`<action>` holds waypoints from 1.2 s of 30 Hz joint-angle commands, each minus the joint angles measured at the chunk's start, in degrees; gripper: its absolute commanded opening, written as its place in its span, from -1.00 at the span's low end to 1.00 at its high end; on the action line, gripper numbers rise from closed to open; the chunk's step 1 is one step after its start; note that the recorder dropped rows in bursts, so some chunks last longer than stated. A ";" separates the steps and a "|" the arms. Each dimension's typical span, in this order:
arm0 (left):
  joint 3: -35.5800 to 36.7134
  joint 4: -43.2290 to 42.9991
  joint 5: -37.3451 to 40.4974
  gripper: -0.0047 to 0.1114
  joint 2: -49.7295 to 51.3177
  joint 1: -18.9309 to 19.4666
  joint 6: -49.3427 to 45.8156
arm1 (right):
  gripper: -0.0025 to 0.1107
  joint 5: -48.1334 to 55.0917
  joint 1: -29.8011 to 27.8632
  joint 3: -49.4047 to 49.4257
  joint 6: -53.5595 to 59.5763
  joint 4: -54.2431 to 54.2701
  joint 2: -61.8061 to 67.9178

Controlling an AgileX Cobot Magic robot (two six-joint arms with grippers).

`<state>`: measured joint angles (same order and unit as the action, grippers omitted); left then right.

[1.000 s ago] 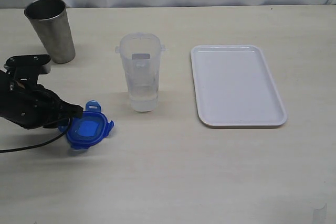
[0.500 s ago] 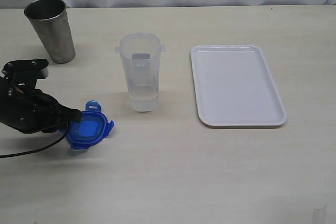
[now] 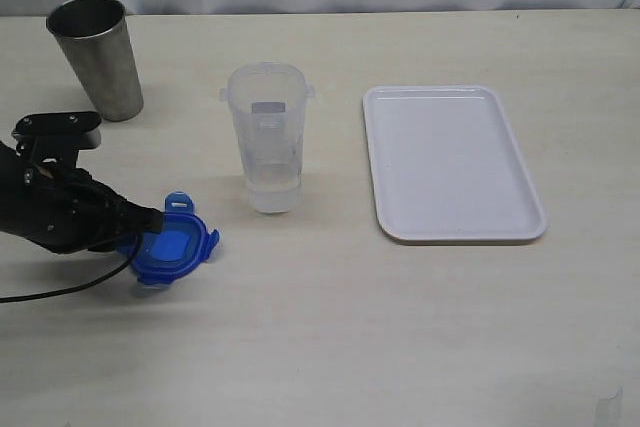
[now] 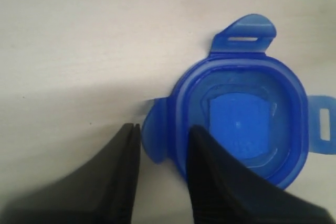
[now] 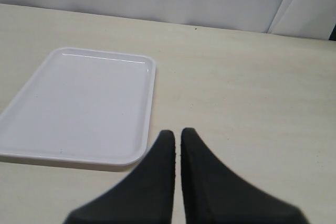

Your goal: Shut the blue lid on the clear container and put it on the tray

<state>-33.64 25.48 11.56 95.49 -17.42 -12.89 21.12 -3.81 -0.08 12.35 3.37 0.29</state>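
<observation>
The blue lid (image 3: 172, 247) lies on the table, front left of the clear container (image 3: 266, 137), which stands upright and uncovered in the middle. My left gripper (image 3: 140, 227) reaches the lid from the left. In the left wrist view its fingers (image 4: 164, 129) are closed over the rim and one flap of the blue lid (image 4: 247, 124), one finger inside the rim and one outside. The white tray (image 3: 450, 162) lies right of the container with nothing on it. My right gripper (image 5: 177, 132) is shut on nothing above bare table near a corner of the tray (image 5: 79, 103); it is outside the exterior view.
A grey metal cup (image 3: 97, 57) stands at the back left, behind my left arm. A black cable trails from that arm along the table's left side.
My left arm has shifted slightly, and the blue lid has slid a little to the right with it. The container and the tray have not moved.
</observation>
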 commanded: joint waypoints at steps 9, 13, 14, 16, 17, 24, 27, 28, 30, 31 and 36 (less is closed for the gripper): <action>0.29 0.24 -1.12 -0.41 0.12 -0.31 -0.47 | -0.88 -0.19 -0.34 0.08 0.08 0.46 -0.29; 0.29 0.24 -0.28 -0.41 0.12 -0.31 -0.47 | -0.88 -0.19 -0.34 0.08 0.08 0.46 -0.29; 0.29 0.24 -0.17 -0.41 0.12 -0.31 -0.47 | -0.88 -0.19 -0.34 0.08 0.08 0.46 -0.29; 0.59 0.15 -0.17 -0.41 0.12 -0.31 -0.58 | -0.88 -0.19 -0.34 0.08 0.08 0.46 -0.29; 1.02 0.55 -1.05 -0.41 0.12 -0.31 -0.58 | -0.88 -0.19 -0.34 0.08 0.08 0.46 -0.29; 2.59 1.16 -4.97 -0.41 0.22 -0.43 -0.71 | -0.88 -0.19 -0.34 0.08 0.08 0.46 -0.29; 2.59 0.88 -5.08 -0.41 0.22 -1.26 -0.59 | -0.88 -0.19 -0.34 0.08 0.08 0.46 -0.29; 2.59 0.88 -5.08 -0.41 0.22 -1.26 -0.59 | -0.88 -0.19 -0.34 0.08 0.08 0.46 -0.29; 2.59 0.64 -5.08 -0.41 0.22 -1.26 -0.59 | -0.88 -0.19 -0.34 0.08 0.08 0.46 -0.29; 2.59 0.64 -5.08 -0.41 0.22 -1.26 -0.59 | -0.88 -0.19 -0.34 0.08 0.08 0.46 -0.29; 2.59 0.63 -4.84 -0.41 0.22 -1.26 -0.59 | -0.88 -0.19 -0.34 0.08 0.08 0.46 -0.29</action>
<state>-31.18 25.94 7.14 95.57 -18.21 -13.27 21.12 -3.81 -0.08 12.35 3.37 0.29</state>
